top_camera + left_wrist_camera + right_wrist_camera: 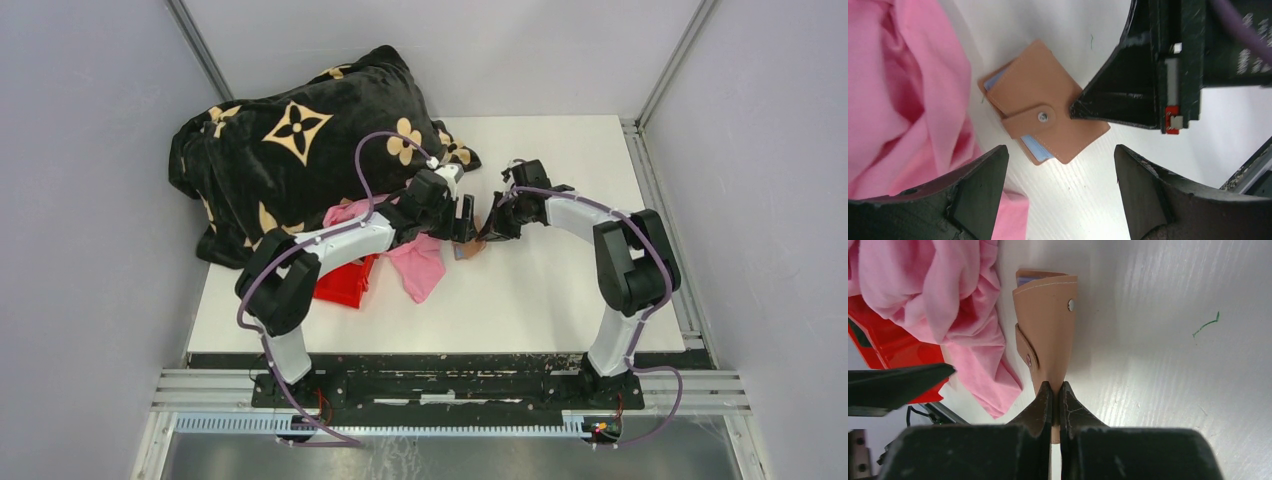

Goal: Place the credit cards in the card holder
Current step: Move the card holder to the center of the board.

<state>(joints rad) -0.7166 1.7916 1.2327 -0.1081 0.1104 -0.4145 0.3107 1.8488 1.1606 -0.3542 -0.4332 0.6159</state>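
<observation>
The card holder (1043, 102) is a tan leather wallet, folded shut, with pale stitching along its edges. A short tab with a metal snap lies across its face. Light blue card (1035, 145) edges peek out at two sides. It is held just over the white table (1088, 200), just beside a pink cloth (908, 90). The right gripper (1053, 390) has its jaws pinched tight on one edge of the wallet. The left gripper (1060, 150) hangs above with its jaws spread wide, holding nothing.

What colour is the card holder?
Light brown, like tan leather; the card holder shows best in the left wrist view.
</observation>
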